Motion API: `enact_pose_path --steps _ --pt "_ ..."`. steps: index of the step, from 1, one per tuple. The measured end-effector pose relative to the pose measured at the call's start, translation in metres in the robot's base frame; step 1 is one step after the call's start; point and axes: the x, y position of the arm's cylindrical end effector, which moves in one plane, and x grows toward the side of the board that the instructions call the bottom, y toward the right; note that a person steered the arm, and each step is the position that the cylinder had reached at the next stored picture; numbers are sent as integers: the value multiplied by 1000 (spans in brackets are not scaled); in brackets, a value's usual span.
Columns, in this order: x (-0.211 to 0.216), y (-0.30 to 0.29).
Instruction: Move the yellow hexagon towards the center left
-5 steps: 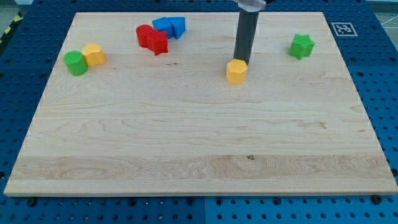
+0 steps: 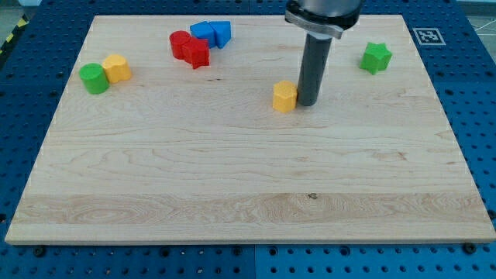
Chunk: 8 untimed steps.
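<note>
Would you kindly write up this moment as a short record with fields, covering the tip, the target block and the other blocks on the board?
tip: my tip is down on the board, at the right side of the yellow hexagon, touching or nearly so
target position: near the board's middle, slightly toward the view's top
view's left: green block beside a second yellow block
view's top: red blocks next to blue blocks
view's right: green star, alone
surface: wooden board
</note>
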Motion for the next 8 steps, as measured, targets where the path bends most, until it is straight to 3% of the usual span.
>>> enact_pose_path --steps 6,8 --pt "0 -175" --pt "0 -201"
